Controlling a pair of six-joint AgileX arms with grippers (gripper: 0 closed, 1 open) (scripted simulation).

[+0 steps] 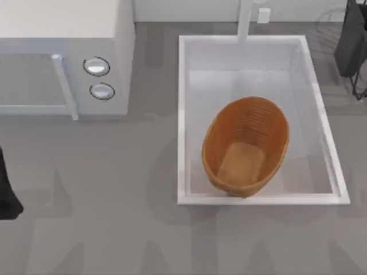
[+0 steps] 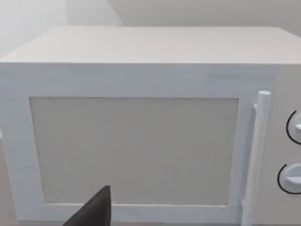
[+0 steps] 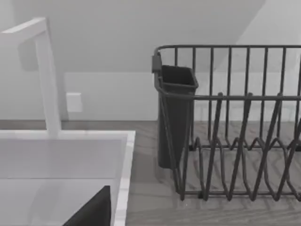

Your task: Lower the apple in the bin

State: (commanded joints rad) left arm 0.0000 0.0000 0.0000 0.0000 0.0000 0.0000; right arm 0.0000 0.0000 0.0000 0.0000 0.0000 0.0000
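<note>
Apple: nothing red to place, so can't say which way it lies from either arm (the relation the coming move hangs on). Bin (image 1: 213,150) sits inside the white sink (image 1: 182,114), in the half toward the sink's near edge, end wall close to or touching the near wall. Upright, mouth up, lighter floor bare. Long axis runs from the sink's near edge toward its far right corner, tilted a bit off the sink's own length.

Around it: faucet (image 1: 245,17) at the sink's far edge; microwave (image 1: 63,34) well apart toward the counter's far left corner, door shut; dark wire dish rack (image 3: 235,96) w/ cutlery cup (image 3: 174,117) past the sink's right rim.

Right arm (image 1: 351,40) out of the top view, on the sink's right side, so nearer the bin than the left by a fair margin. Right gripper (image 3: 91,212) looks over the sink rim toward faucet and rack. Grip state: can't tell, nor whether anything is held.

Left arm (image 1: 7,192) parked at the counter's left edge, well apart from sink and bin. Left gripper (image 2: 91,214) faces the microwave door. Grip state: can't tell either.

Judgement: lowering not yet done. Likely right arm's job, approaching along the bin's long axis.
</note>
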